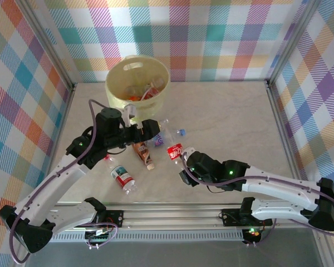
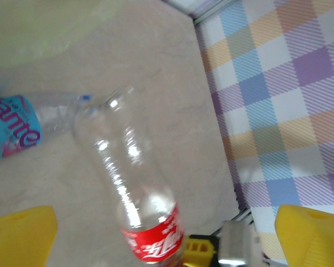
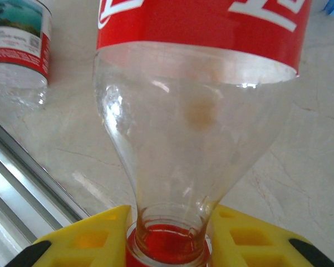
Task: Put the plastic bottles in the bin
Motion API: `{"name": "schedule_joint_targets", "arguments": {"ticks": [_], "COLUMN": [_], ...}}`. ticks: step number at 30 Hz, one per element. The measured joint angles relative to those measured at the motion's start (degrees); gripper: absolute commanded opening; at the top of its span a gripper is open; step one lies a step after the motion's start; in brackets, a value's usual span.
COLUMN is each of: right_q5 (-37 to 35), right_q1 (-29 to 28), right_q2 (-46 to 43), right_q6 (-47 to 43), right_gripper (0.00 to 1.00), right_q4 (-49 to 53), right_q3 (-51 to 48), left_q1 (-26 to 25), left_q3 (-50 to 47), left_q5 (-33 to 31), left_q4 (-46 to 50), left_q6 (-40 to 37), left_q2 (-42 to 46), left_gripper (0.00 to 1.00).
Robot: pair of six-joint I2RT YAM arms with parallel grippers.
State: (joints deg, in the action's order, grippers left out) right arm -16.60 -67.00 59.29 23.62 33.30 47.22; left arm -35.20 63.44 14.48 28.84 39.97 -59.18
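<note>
The bin (image 1: pixel 116 83), a pale-yellow bucket, stands at the back left with several bottles (image 1: pixel 147 92) inside. My right gripper (image 1: pixel 181 159) (image 3: pixel 170 239) is shut on the neck of a clear red-labelled bottle (image 1: pixel 175 149) (image 3: pixel 195 111) (image 2: pixel 139 194), just above its red cap (image 3: pixel 167 247). My left gripper (image 1: pixel 152 129) (image 2: pixel 164 236) hangs open in front of the bin, nothing between its yellow fingers (image 2: pixel 19 236). A blue-labelled bottle (image 1: pixel 166 136) (image 2: pixel 16 125) lies under it. A brown-labelled bottle (image 1: pixel 142 153) and a red-and-white-labelled bottle (image 1: pixel 122 178) (image 3: pixel 19 50) lie nearer the front.
A blue cap (image 1: pixel 182 132) sits on the right end of the blue-labelled bottle. Checked walls close in the table on three sides, and a metal rail (image 1: pixel 172 211) (image 3: pixel 28 172) runs along the near edge. Bare marble tabletop (image 1: pixel 234 122) stretches to the right.
</note>
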Motion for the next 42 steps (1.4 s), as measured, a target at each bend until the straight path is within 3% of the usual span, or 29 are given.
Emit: {"name": "schedule_joint_targets", "arguments": {"ticks": [10,13,17,21,22,27,31,36,42], "right_q5": [4.31,6.03,6.88,7.04,7.04,7.45,7.74,7.85,5.88], "right_q1": [0.09,0.09,0.22,0.28,0.31,0.28,0.28,0.28,1.77], "right_q2": [-6.36,-6.36,-6.36,-6.36,-6.36,-6.38,-6.51,-6.99,-6.54], "right_q6": [-1.75,-2.05,-1.88,-1.81,-1.81,-2.38,-2.60,-2.75,-1.99], "right_gripper": [0.33,0.33,0.33,0.35,0.38,0.72,0.87,0.96,0.98], "right_q4": [-1.29,-1.53,-1.86,-2.01,-2.16,-4.07,-5.18,-6.40,-6.54], "right_q3": [1.33,1.33,1.31,1.27,1.25,1.25,1.20,0.63,0.35], "left_q1": [-4.81,-6.69,-8.31,-8.33,-8.33,-8.55,-8.22,-5.70,0.20], "left_q3": [-3.32,-3.08,-2.45,-2.21,-2.05,0.35,6.58,19.47,34.58], "left_q5": [0.59,1.38,1.49,1.44,1.31,0.83,-0.63,-2.47,-5.66], "left_q4": [-5.81,-8.11,-9.38,-9.94,-9.92,-8.35,-4.31,2.69,9.31], "left_q6": [7.91,8.74,9.40,9.79,9.75,8.83,5.92,-0.35,-9.05], "left_q2": [-4.31,-6.84,-9.09,-9.14,-9.14,-9.27,-10.16,-13.33,-18.36], "left_gripper": [0.96,0.89,0.70,0.58,0.56,0.52,0.52,0.53,0.54]}}
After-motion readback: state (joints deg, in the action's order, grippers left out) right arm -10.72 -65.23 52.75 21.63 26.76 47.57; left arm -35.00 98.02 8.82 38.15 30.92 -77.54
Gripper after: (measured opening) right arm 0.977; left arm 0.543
